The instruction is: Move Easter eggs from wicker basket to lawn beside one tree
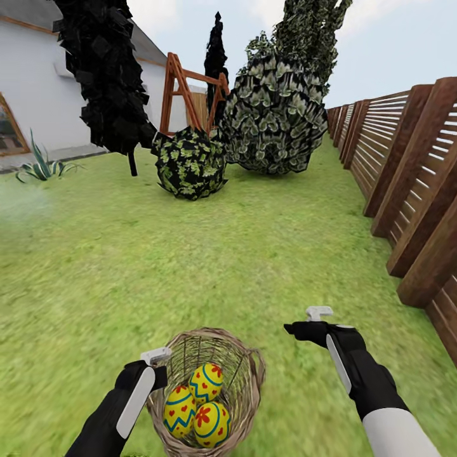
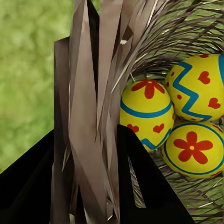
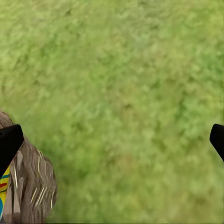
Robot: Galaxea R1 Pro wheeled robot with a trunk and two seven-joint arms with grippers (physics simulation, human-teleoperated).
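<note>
three easter eggs lay in the wicker basket held above the lawn. the left tool gripped its rim; the right tool hung spread above grass, and would do best descending vertically onto the top egg.

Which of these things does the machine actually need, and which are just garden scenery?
Needed: three yellow painted Easter eggs; round brown wicker basket; green grass lawn; dark-leaved tree.

Scenery: round leafy bushes; brown slatted wooden fence; white house; orange wooden frame.
</note>
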